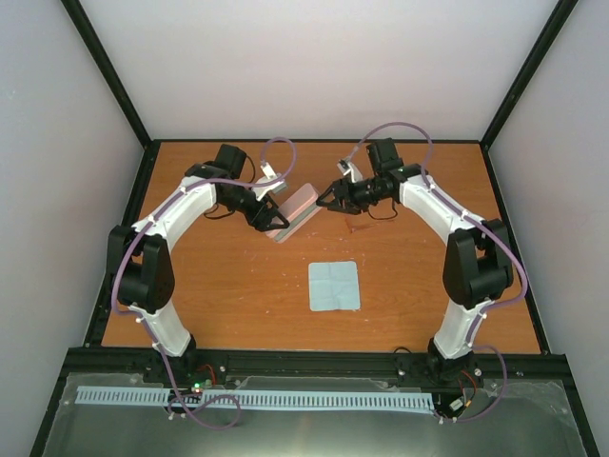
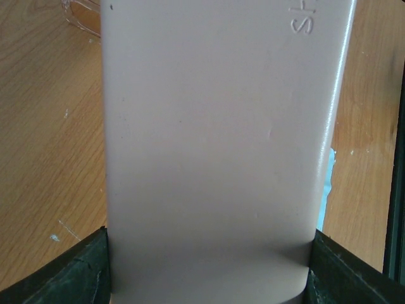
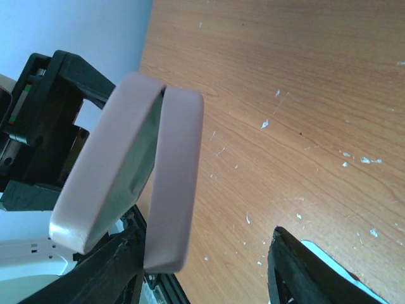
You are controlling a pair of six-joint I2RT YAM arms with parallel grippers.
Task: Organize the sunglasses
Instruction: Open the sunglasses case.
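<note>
Orange wooden table (image 1: 219, 286) between white walls; left gripper (image 1: 269, 219) clamped on the pink case (image 1: 295, 207), which is tilted and slightly ajar; right gripper (image 3: 205, 244) spread apart beside its edge; sunglasses (image 2: 79, 18) lie on the wood just beyond the case; blue cloth (image 1: 334, 286) well apart.

A robotics lab cell is showing: white walls (image 1: 314, 67) and black frame posts (image 1: 107, 71) are enclosing a wooden table (image 1: 238, 286), left arm (image 1: 164, 324) and right arm (image 1: 463, 328) sitting bolted at its near edge.

The pink case (image 2: 215, 152) looks smooth, faintly glossy plastic, the sunglasses (image 2: 81, 19) translucent plastic, the table (image 3: 304, 95) matt grained wood.
</note>
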